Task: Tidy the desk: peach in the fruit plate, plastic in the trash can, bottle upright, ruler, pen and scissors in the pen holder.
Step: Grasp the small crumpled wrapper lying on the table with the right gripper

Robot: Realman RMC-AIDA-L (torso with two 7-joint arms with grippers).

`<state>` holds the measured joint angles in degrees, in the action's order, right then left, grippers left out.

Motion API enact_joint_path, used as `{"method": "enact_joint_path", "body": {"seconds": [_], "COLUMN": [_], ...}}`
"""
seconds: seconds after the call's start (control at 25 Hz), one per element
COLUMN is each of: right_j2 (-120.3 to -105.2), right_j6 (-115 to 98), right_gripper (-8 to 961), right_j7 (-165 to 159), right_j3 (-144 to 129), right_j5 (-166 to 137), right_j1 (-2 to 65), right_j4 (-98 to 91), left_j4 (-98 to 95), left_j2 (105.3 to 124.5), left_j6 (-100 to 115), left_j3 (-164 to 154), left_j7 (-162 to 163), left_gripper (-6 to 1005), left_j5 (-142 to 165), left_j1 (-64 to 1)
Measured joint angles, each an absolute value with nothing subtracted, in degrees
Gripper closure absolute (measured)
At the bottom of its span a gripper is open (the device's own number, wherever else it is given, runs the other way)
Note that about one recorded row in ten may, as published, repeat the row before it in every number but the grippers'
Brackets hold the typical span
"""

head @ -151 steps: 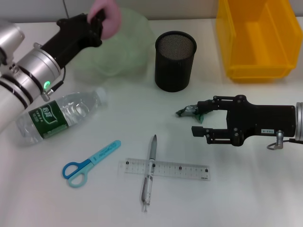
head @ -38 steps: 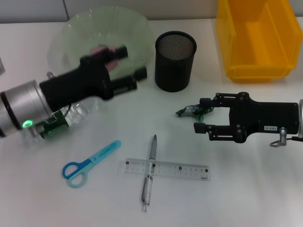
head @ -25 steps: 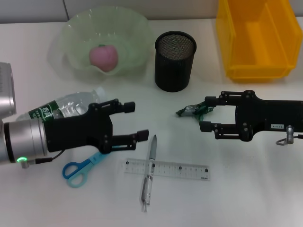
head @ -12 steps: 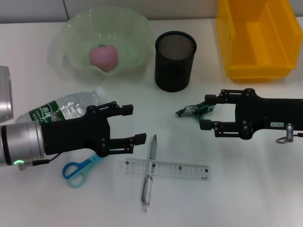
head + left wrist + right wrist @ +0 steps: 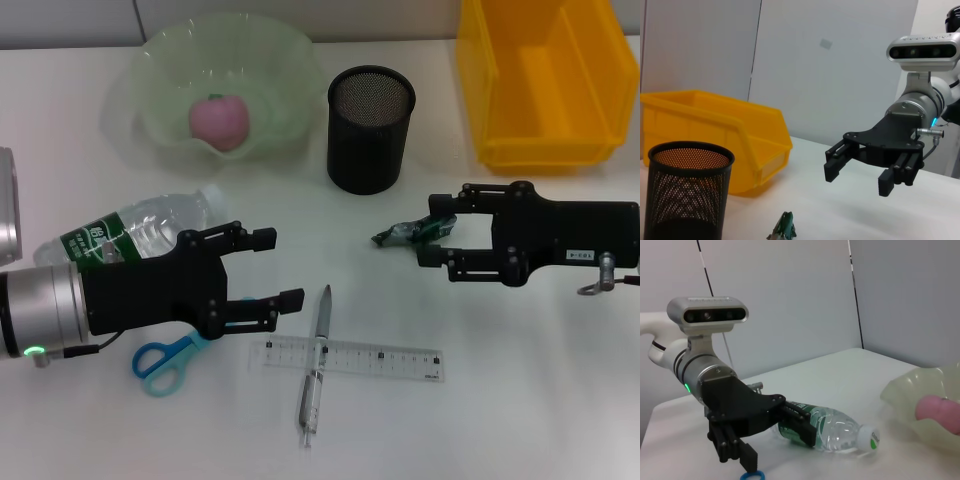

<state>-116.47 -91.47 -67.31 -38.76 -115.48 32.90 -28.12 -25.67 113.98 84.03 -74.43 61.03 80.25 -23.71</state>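
The pink peach (image 5: 220,120) lies in the pale green fruit plate (image 5: 160,60). My left gripper (image 5: 277,268) is open, low over the table between the lying bottle (image 5: 130,235) and the pen (image 5: 317,355), above the blue scissors (image 5: 165,360). The pen lies across the clear ruler (image 5: 345,357). My right gripper (image 5: 433,231) is open, its fingertips either side of the right end of the green plastic (image 5: 400,235). The black mesh pen holder (image 5: 370,130) stands upright. The left wrist view shows the right gripper (image 5: 867,175) and plastic (image 5: 785,227).
A yellow bin (image 5: 540,80) stands at the back right, close to the pen holder. The right wrist view shows the left gripper (image 5: 772,442) in front of the bottle (image 5: 835,430), with the plate (image 5: 905,390) and peach (image 5: 940,412) beyond.
The left gripper let go of the peach in the plate and came down open beside the bottle and scissors. The right gripper crept toward the plastic.
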Motion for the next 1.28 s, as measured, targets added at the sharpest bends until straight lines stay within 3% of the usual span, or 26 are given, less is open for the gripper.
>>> {"method": "enact_joint_path", "body": {"seconds": [0.48,1.0,1.28], "right_j2": [-116.69,-116.08,-117.91], "right_j6": [-89.3,-89.6,-86.3], "right_gripper": [257,257,258], "right_j7": [-81.2,-115.4,-118.5], "right_j3": [-39.6,-53.8,-60.0], "right_j5": [-119.4,-141.7,-147.4], "right_j1": [35.3,47.7,51.6], "right_j4": [-36.5,-50.1,-50.0], "left_j4": [-25.2,-24.4,-24.4], "left_j2": [114.09,113.48,112.79], "left_j6": [83.9,83.5,83.8], "left_j3": [-74.7,-74.0,-73.9], "left_j7": [60.3,61.5,62.8], "left_gripper": [177,180,181], "left_j5": [80.3,80.2,80.2], "left_j1": [-22.7,-22.7,-22.8]}}
